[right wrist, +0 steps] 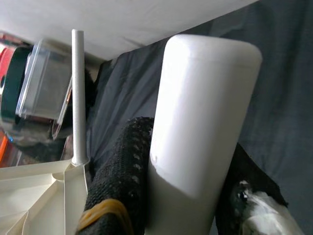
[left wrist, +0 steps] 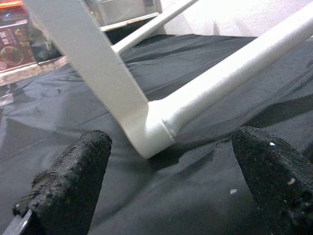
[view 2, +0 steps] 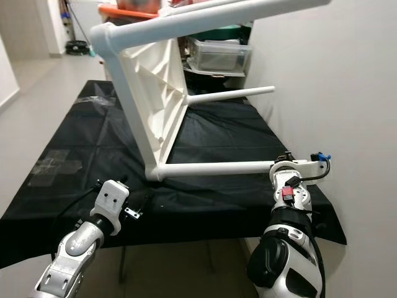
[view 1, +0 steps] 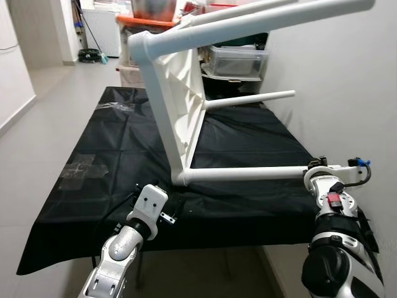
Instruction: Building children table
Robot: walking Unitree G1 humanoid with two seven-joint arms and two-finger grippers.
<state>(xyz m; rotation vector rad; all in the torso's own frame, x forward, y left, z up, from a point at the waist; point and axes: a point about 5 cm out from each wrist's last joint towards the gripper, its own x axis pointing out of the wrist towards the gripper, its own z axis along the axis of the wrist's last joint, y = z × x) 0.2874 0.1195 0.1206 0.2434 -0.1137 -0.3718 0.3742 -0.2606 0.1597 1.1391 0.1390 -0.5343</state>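
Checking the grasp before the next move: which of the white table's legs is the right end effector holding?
The lowest, nearest leg, lying along the black cloth: the right end effector is shut on its free end. The other legs hang higher, untouched.

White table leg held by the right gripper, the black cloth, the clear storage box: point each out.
white table leg (right wrist: 200, 122), right wrist view, rounded free end.
black cloth (view 1: 124, 143), left eye view, bare stretch.
clear storage box (view 1: 239, 61), left eye view, front wall.

Even indoor light, sharp, soft shadows
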